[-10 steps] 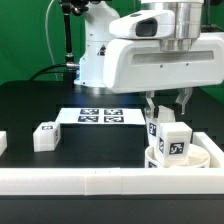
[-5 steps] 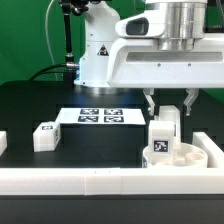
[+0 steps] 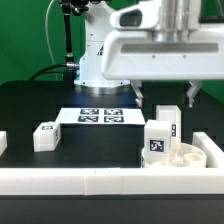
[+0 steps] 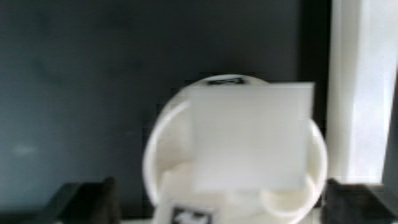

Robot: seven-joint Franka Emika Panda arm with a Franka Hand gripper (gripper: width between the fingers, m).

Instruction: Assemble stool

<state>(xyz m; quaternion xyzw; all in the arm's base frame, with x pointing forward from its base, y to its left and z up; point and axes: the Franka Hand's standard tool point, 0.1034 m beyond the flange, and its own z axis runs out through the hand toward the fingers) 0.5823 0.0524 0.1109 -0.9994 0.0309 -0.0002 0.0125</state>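
The round white seat disc point(image 3: 203, 154) lies at the exterior view's right, against the front rail. A chunky white leg point(image 3: 160, 139) with black-and-white tags stands upright in it. My gripper point(image 3: 165, 93) hangs above this leg, open and empty, with one dark finger on each side and clear of it. In the wrist view the leg's flat top point(image 4: 258, 125) stands on the seat disc point(image 4: 169, 150), and my gripper point(image 4: 222, 205) straddles them with its jaws wide apart. A second loose leg point(image 3: 45, 135) lies on the table at the exterior view's left.
The marker board point(image 3: 100, 116) lies flat on the black table behind the parts. A long white border rail point(image 3: 90, 181) runs along the front edge. Another white part point(image 3: 2, 143) shows at the exterior view's left edge. The arm's white base point(image 3: 100, 55) stands behind.
My gripper let go of the leg, opened and rose straight up. The leg stays standing in the seat disc.
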